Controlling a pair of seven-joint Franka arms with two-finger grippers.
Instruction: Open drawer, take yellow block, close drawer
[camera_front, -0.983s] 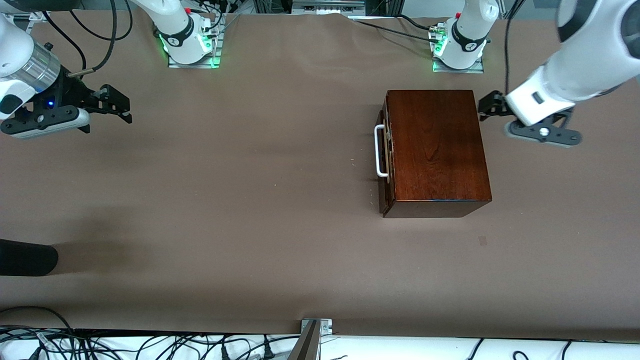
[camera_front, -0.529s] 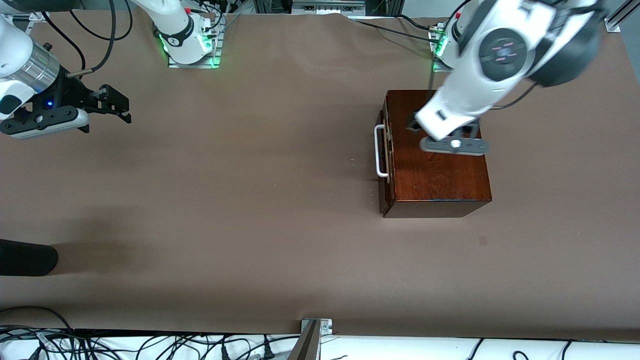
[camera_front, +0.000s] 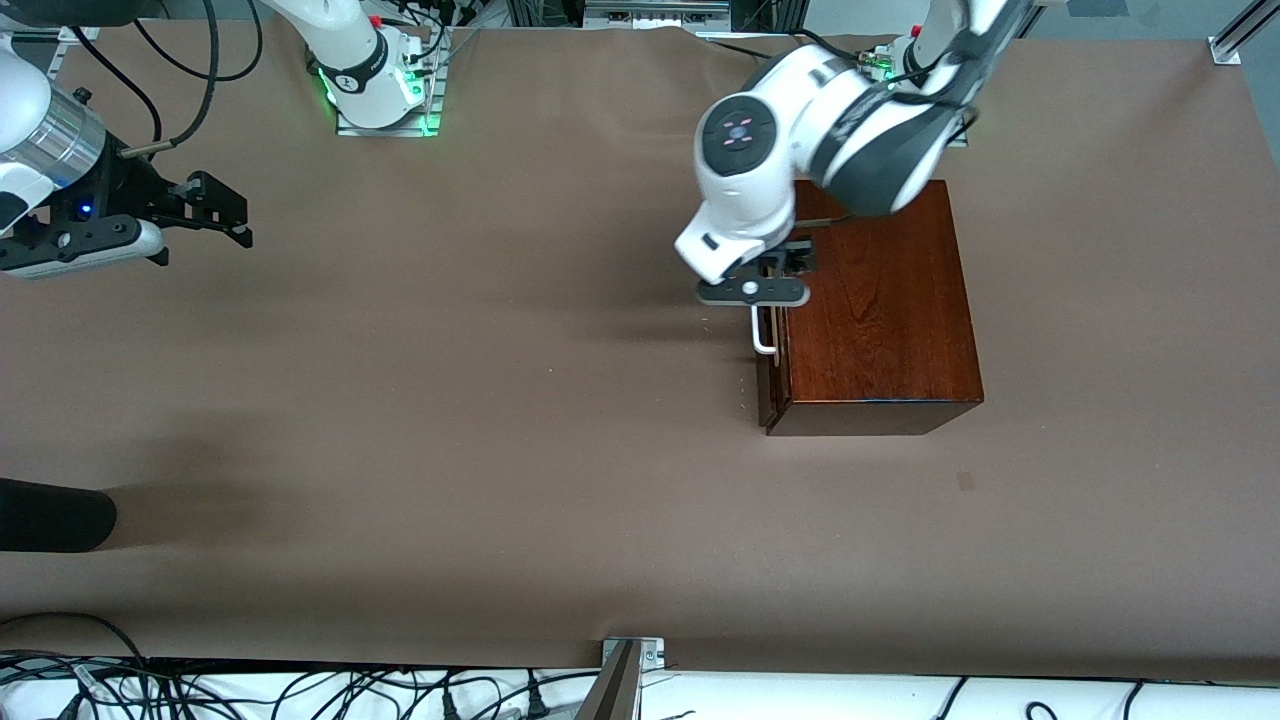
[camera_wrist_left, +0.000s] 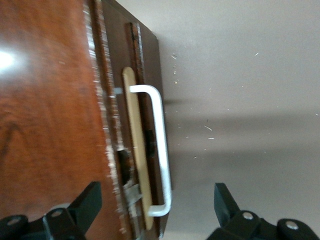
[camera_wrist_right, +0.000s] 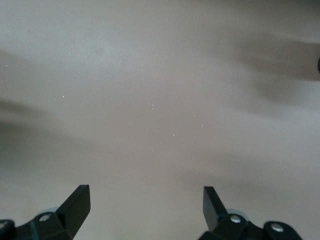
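Left gripper (camera_wrist_left: 156, 210) hangs spread wide over the white handle (camera_wrist_left: 159, 150) of the shut drawer (camera_front: 768, 385) — straddle the bar squarely before lowering; yellow block unseen; right gripper (camera_wrist_right: 145, 207) waits, spread, over bare table (camera_front: 450, 400)

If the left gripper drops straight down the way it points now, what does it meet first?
Probably the white handle of the drawer. The left gripper hangs above it, fingers open on either side of the bar, one over the box top, one over the table. Height above the handle is unclear.
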